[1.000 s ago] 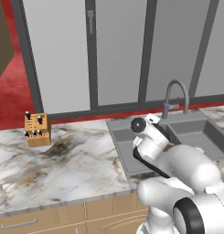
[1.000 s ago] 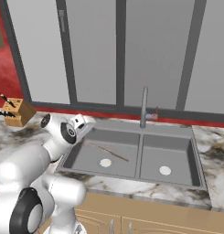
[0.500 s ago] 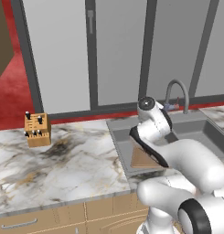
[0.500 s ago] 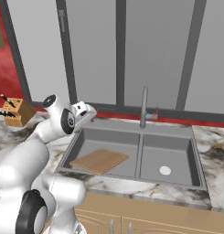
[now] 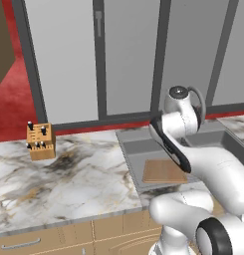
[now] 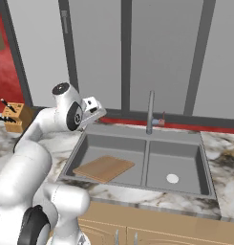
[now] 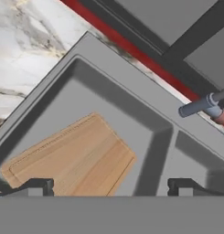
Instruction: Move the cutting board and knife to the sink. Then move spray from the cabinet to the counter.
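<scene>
While the board [image 7: 70, 157] lay in the sink [image 6: 152, 139] below the spread, empty claw [image 7: 109, 185], fetching the knife probably came next.

The cutting board [image 6: 104, 168] lies tilted in the left basin of the sink [image 6: 202, 162], at lower centre of the right base view. The faucet [image 6: 150, 113] stands behind the sink's divider. The knife block [image 5: 40, 141] sits on the counter [image 5: 68, 184] at far left, well apart from the sink.
</scene>
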